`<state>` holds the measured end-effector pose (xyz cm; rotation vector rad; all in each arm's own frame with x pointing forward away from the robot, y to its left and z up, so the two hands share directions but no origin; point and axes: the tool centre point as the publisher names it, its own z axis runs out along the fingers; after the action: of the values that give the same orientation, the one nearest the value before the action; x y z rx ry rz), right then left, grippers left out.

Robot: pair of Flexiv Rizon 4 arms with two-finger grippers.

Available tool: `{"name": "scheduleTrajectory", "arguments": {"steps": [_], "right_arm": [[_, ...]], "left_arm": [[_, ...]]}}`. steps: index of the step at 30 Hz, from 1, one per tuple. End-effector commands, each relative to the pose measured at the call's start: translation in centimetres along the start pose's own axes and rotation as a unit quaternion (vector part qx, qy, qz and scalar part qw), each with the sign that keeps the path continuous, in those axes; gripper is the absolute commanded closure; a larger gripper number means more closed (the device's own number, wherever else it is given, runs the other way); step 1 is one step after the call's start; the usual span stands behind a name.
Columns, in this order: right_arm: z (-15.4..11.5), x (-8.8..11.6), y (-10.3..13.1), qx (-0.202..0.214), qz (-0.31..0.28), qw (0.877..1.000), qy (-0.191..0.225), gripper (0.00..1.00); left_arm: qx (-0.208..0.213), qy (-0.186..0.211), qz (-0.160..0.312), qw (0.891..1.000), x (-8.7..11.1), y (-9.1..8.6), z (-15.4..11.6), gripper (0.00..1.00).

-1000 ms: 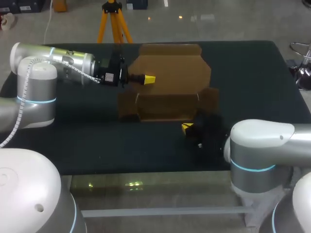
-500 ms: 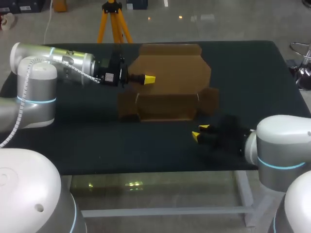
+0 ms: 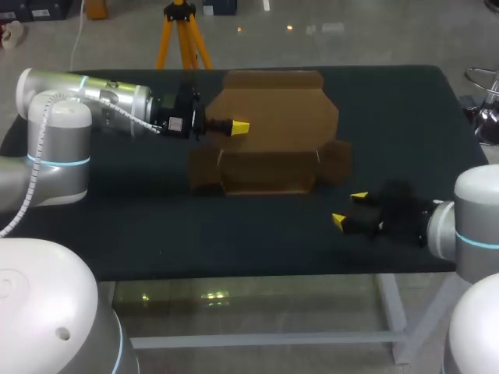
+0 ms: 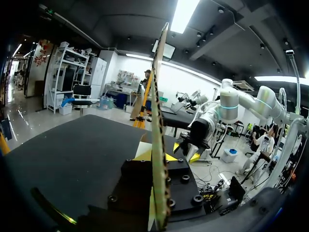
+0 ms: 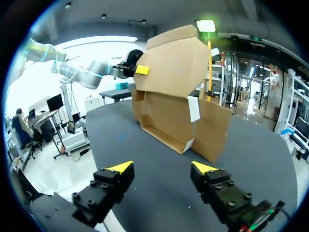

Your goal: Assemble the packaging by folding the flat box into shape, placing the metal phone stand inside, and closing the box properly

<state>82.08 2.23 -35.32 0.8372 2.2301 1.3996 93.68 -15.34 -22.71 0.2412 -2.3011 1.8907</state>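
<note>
- Nearest, close to the table's front edge on the right, the right gripper point(image 3: 348, 209) sits low over the dark table point(image 3: 140, 226). Its two yellow-tipped fingers point(image 3: 337, 220) are spread wide apart and touch nothing.
- In the right wrist view, the gap in the right gripper point(image 5: 164, 169) shows only tabletop. The box stands ahead of it, clearly apart from the tips.
- Next, around the middle of the table, is the box point(image 3: 269, 167), brown cardboard that is only partly folded. Its tray point(image 3: 269, 183) is shallow with low walls and stands on its edge below the lid, open side toward the right gripper.
- A side flap point(image 3: 337, 160) stands out from the tray's right end. Another shows at its left end, darker and harder to make out.
- A white strip point(image 5: 193, 108) runs down the tray's corner on the side facing the right gripper.
- Behind the tray, the broad lid point(image 3: 273, 105) rises from the upper edge and stands raised above the tray.
- The left gripper point(image 3: 240, 126) is clamped on the lid's left edge. In the left wrist view the cardboard stands edge-on in the left gripper point(image 4: 157, 155), with a yellow tip pressed to each face.
- Farther left, the left arm point(image 3: 86, 97) reaches in level over the table's far left part.
- Past the lid in the left wrist view, the right arm point(image 4: 227, 104) shows across the table.
</note>
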Motion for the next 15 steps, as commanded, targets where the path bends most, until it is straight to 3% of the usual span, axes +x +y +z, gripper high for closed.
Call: {"name": "scheduleTrajectory", "arguments": {"steps": [1, 15], "right_arm": [[-2.4, -1.1, -0.6, -0.01, -0.012, 0.998, 0.055, 0.03], [-0.6, -6.9, -0.9, -0.017, -0.054, 0.995, 0.082, 0.0]], "left_arm": [[-0.001, 0.0, 0.0, 1.0, 0.0, 0.2, 0.1, 1.0], [-0.001, 0.0, 0.0, 1.0, 0.0, 0.2, 0.1, 1.0]]}}
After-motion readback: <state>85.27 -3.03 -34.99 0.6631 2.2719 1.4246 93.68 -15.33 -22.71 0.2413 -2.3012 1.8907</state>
